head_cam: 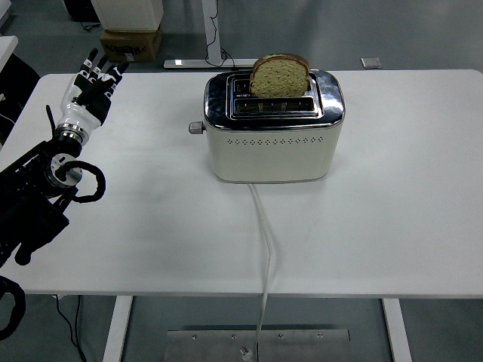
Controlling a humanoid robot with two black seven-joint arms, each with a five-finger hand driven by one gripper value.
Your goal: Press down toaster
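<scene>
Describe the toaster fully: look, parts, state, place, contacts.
The toaster is cream-bodied with a shiny chrome top holding two slots and a row of small vent holes along its front. A bread slice stands high out of the rear slot; the front slot looks empty. A lever knob juts from its left end. It sits upright mid-table, its white cord trailing toward the near edge.

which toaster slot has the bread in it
The far slot, away from the table's near edge, holds the bread slice standing up; the near slot is empty.
</scene>
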